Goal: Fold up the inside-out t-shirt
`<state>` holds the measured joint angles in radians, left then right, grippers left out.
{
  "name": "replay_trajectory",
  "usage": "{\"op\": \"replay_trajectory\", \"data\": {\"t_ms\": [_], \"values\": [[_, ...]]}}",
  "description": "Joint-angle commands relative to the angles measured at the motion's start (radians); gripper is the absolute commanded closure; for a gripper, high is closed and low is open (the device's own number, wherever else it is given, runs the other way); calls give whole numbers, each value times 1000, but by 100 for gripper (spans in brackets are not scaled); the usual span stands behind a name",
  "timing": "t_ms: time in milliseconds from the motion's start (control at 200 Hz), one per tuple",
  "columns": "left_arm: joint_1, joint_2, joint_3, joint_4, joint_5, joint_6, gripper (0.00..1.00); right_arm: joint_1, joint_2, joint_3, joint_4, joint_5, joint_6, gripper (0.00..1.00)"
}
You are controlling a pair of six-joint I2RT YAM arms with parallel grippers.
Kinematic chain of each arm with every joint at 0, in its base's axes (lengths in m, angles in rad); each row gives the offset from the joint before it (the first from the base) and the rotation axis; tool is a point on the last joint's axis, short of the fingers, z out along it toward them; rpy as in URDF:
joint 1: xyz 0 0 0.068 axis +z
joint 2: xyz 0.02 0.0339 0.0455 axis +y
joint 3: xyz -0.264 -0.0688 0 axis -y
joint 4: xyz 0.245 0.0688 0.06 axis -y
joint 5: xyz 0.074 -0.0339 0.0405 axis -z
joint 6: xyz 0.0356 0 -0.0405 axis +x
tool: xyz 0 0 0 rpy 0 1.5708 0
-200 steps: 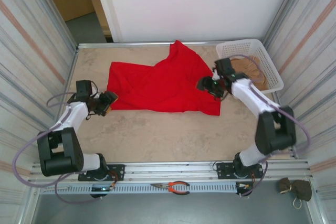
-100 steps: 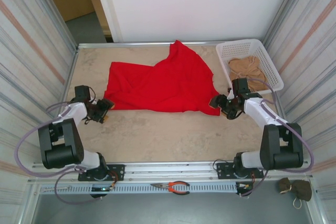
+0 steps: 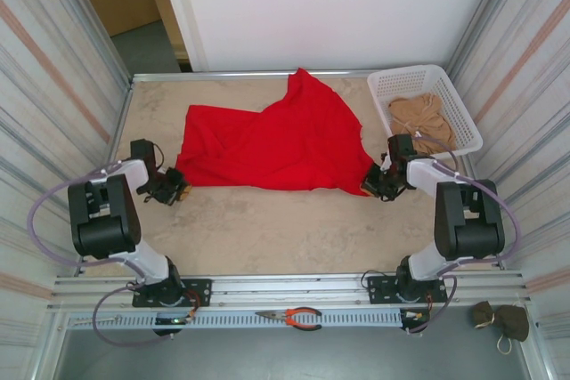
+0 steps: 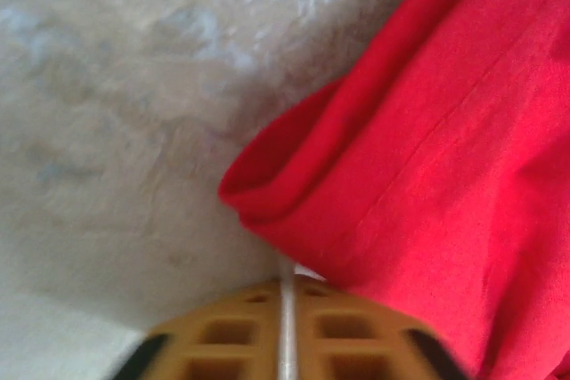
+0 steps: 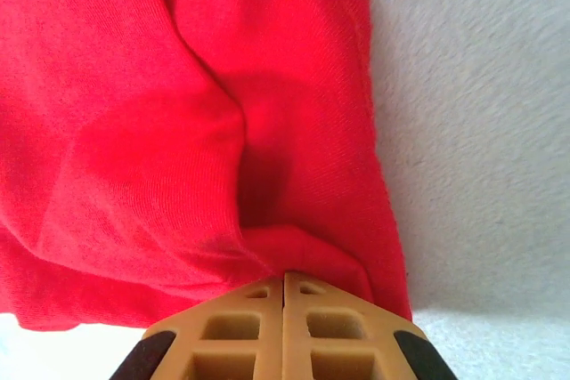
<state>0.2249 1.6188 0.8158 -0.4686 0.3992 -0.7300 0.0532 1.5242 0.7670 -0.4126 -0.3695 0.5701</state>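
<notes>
- Left gripper (image 3: 175, 191) is clenched, its two fingers pressed flat together in the left wrist view (image 4: 285, 287). The red hem touches the fingertips, but I cannot tell if any cloth is caught between them.
- Right gripper (image 3: 374, 186) is also clenched, and it grasps the red cloth. In the right wrist view (image 5: 284, 280) the folds of the fabric run together into the closed fingertips.
- The inside-out t-shirt (image 3: 267, 144) lies spread on the table (image 3: 267, 229), in the far half, a little to the left of the middle. It is bright red and much larger than a gripper.
- One part of the shirt rises to a point at the far edge of the table. Its near edge runs almost straight between the two grippers.
- Its near left corner is just beside the left gripper. There the hem is rolled into a small open fold (image 4: 258, 189).
- Its near right corner is under the right gripper. The cloth there is wrinkled, with a deep crease (image 5: 240, 157).
- A white basket (image 3: 380, 111) stands at the far right corner of the table, near the shirt's right edge. A tan garment (image 3: 427, 117) lies inside it.
- Pliers with red handles (image 3: 298, 316) lie on the rail in front of the table, between the two arm bases.
</notes>
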Motion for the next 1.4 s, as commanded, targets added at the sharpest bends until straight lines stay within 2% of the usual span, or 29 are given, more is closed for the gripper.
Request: {"op": "replay_trajectory", "data": {"t_ms": [0, 105, 346, 451, 546, 621, 686, 767, 897, 1107, 1267, 1318, 1353, 1393], "values": [[9, 34, 26, 143, 27, 35, 100, -36, -100, 21, -87, 33, -36, 100], [45, -30, 10, 121, 32, 42, 100, -78, -193, 17, -170, 52, -65, 100], [188, -245, -112, 101, 97, 41, 100, -138, -373, -1, -330, 74, -110, 100], [230, -328, -154, 73, 115, 62, 100, -132, -412, -28, -343, 54, -107, 100], [228, -370, -173, 58, 149, 76, 100, -104, -405, -33, -344, 60, -91, 100], [188, -378, -180, 50, 157, 84, 65, -98, -392, -46, -328, 65, -85, 100], [127, -372, -170, 33, 126, 93, 48, -96, -379, -55, -312, 66, -80, 100], [51, -357, -166, 36, 83, 77, 40, -97, -369, -60, -300, 66, -77, 100], [-13, -295, -151, 86, 35, 32, 37, -96, -364, -58, -293, 70, -75, 100], [-84, -164, -68, 86, -55, 8, 37, -96, -353, -53, -284, 72, -74, 100], [-98, -56, -34, 105, -101, -11, 40, -102, -339, -49, -275, 75, -72, 100], [-95, -13, -11, 106, -103, -5, 47, -105, -333, -45, -275, 74, -74, 100], [-92, 11, 4, 112, -95, 8, 60, -109, -331, -42, -277, 73, -75, 100], [-84, 28, 21, 111, -86, 20, 87, -114, -330, -37, -283, 70, -77, 100]]}}
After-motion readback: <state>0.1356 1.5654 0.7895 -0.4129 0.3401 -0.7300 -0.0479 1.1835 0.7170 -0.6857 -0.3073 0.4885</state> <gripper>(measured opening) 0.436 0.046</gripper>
